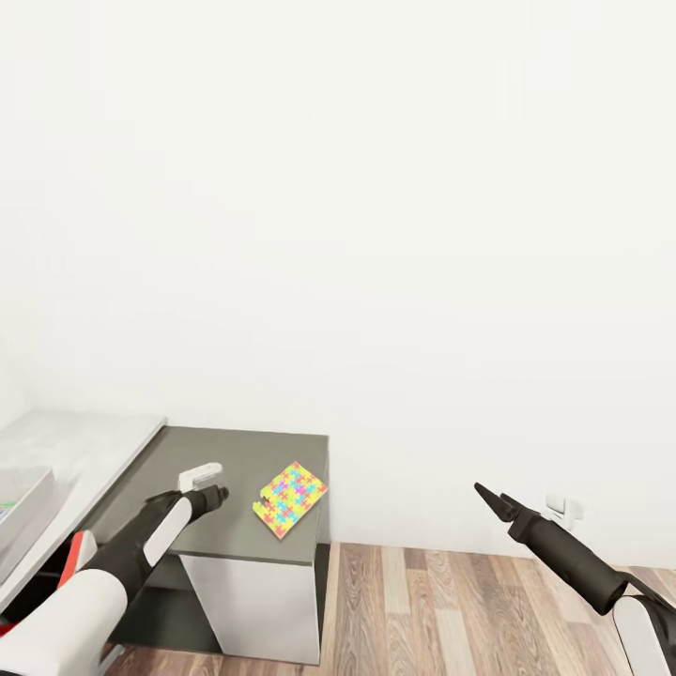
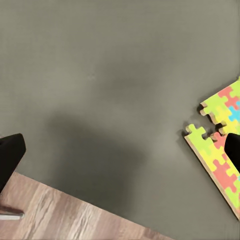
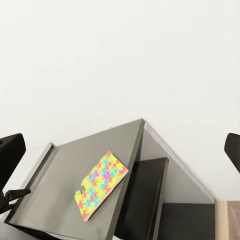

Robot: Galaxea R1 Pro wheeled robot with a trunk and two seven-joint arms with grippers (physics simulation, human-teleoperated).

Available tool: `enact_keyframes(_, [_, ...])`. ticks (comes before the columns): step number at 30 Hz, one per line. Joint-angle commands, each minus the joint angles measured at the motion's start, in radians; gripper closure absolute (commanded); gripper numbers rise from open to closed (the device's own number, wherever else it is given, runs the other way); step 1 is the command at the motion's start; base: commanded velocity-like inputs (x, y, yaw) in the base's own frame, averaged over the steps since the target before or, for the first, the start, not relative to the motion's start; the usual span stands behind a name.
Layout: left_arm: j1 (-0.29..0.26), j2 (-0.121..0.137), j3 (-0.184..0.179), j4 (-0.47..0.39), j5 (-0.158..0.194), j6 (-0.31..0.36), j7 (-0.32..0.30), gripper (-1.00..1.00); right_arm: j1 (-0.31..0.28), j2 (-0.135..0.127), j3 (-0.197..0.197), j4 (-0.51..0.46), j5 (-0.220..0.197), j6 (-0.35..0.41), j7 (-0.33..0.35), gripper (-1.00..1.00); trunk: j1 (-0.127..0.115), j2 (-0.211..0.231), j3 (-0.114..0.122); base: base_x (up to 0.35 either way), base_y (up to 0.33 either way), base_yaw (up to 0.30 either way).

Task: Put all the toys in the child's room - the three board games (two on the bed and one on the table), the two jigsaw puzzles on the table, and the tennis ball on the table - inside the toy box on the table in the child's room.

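One jigsaw puzzle (image 1: pixel 290 499), a thin multicoloured slab, lies on the dark grey end of the table (image 1: pixel 235 460), near its right edge. My left gripper (image 1: pixel 212 490) hovers over that surface just left of the puzzle. In the left wrist view the left gripper (image 2: pixel 120 152) is open, and one finger (image 2: pixel 233 150) overlaps the puzzle (image 2: pixel 220 150) edge. My right gripper (image 1: pixel 495 502) hangs over the floor to the right of the table, open (image 3: pixel 120 150) and empty, looking at the puzzle (image 3: pixel 100 186). The light grey toy box (image 1: pixel 26 507) is cut off at the far left.
The table's pale grey top (image 1: pixel 89 441) runs along the left wall. A red chair (image 1: pixel 77 556) peeks out below my left arm. White walls stand close behind the table. Wood floor (image 1: pixel 451 610) stretches to the right.
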Motion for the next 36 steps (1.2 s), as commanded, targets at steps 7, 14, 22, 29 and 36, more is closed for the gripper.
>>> enact_keyframes(7, [-0.001, 0.001, -0.047, -0.001, 0.011, -0.007, 0.028, -1.0, -0.001, 0.0, -0.001, 0.0, -0.006, 0.008, 0.001, -1.0, 0.001, -0.002, -0.002, 0.05, 0.0, 0.0])
enact_keyframes(14, [-0.001, 0.0, -0.086, -0.003, 0.011, 0.014, 0.028, -1.0, -0.001, -0.001, -0.001, 0.0, -0.006, 0.008, 0.001, -1.0, 0.001, -0.002, -0.002, 0.139, 0.0, 0.0])
enact_keyframes(22, [-0.001, 0.0, -0.097, -0.004, 0.011, 0.028, 0.028, -1.0, -0.001, -0.001, -0.001, 0.0, -0.006, 0.01, 0.001, -1.0, 0.001, -0.002, -0.002, 0.102, 0.0, 0.0])
enact_keyframes(29, [-0.001, -0.002, -0.098, -0.009, 0.011, 0.058, 0.028, -1.0, -0.001, -0.002, -0.001, 0.0, -0.006, 0.012, 0.001, -1.0, 0.001, -0.002, -0.002, 0.163, 0.0, 0.0])
enact_keyframes(36, [-0.001, -0.014, -0.099, -0.01, 0.01, 0.074, 0.028, -1.0, -0.001, -0.001, -0.002, 0.0, -0.007, 0.013, 0.0, -1.0, 0.001, -0.002, -0.002, 0.121, 0.0, 0.0])
